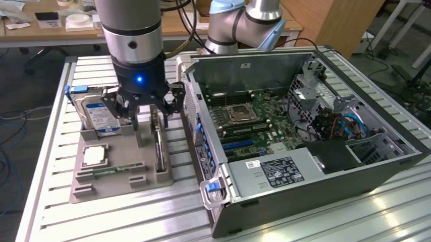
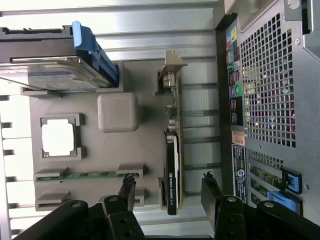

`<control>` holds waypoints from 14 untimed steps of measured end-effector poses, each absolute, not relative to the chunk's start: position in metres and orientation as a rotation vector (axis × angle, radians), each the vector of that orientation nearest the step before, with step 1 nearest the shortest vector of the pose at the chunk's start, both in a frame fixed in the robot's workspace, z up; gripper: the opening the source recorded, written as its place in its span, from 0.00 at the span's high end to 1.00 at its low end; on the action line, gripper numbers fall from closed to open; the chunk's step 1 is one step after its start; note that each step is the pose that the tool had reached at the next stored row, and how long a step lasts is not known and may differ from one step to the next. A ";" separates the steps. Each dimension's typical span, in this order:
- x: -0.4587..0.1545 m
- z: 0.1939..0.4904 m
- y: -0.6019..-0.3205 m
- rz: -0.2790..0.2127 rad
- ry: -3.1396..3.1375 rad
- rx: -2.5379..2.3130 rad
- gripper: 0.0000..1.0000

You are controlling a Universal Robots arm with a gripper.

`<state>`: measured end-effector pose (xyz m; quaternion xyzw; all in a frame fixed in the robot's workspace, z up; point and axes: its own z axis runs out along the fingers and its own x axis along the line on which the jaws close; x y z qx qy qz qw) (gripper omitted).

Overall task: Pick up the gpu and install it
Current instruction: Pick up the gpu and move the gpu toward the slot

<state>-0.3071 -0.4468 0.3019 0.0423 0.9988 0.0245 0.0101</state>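
Standing edge-on in the grey plastic tray [image 1: 121, 151], the thin black-faced gpu card [image 1: 159, 151] is partly hidden from you behind the black gripper [image 1: 149, 120], which hangs vertical, its fingers [image 2: 211, 195] spread either side of it.

I am not reading a single word or number with certainty here. I am seeing a green mark and a line of pale lettering running along the black edge of the gpu [image 2: 171, 172], but it is too small to spell out. The power supply label [image 1: 279, 171], the white sticker [image 1: 251, 164] just beside it and the blue hard drive label [image 1: 102, 120] are all showing print that I am failing to decipher.
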 end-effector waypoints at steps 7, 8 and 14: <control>-0.307 0.299 -0.447 0.076 3.118 0.132 0.35; -0.307 0.299 -0.447 0.076 3.118 0.132 0.35; -0.307 0.296 -0.447 0.077 3.118 0.132 0.35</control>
